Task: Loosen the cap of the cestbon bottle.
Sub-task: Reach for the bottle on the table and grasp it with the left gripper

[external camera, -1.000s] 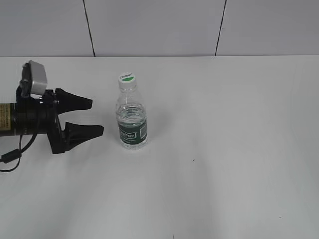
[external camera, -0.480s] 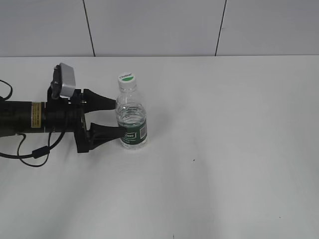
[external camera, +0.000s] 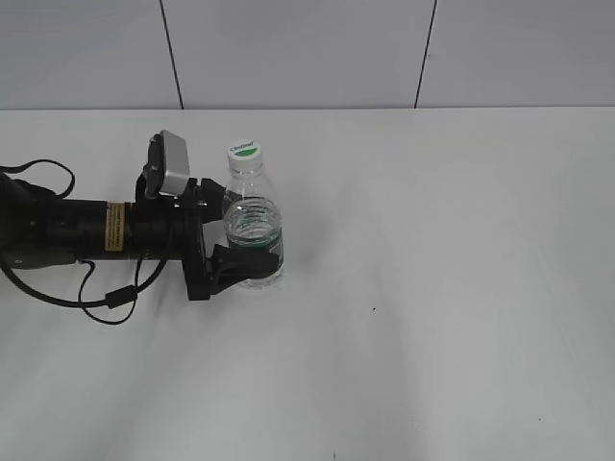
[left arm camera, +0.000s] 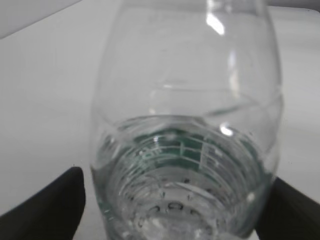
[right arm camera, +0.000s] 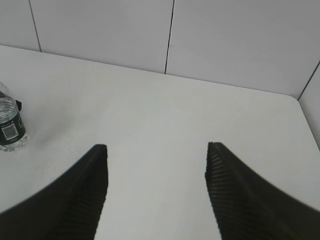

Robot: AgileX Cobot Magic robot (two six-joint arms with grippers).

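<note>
The cestbon bottle [external camera: 256, 229] stands upright on the white table, clear with a dark green label band. Its white cap [external camera: 244, 150] with a green patch sits on the neck. My left gripper [external camera: 240, 232] reaches in from the left at label height, its black jaws open on either side of the bottle's lower body. In the left wrist view the bottle [left arm camera: 185, 125] fills the frame between the two fingers of my left gripper [left arm camera: 177, 210], with a thin gap at the left finger [left arm camera: 55, 205]. My right gripper [right arm camera: 156, 147] is open and empty over bare table. The bottle [right arm camera: 9, 127] shows far to its left.
The white table [external camera: 442, 288] runs back to a grey panelled wall [external camera: 307, 48]. The left arm's black cable [external camera: 106, 298] loops on the table beside the arm. The table's far right corner [right arm camera: 292, 100] shows in the right wrist view.
My left arm has moved right from well left of the bottle until its open jaws straddle the bottle's lower body. The bottle has stayed in place.
</note>
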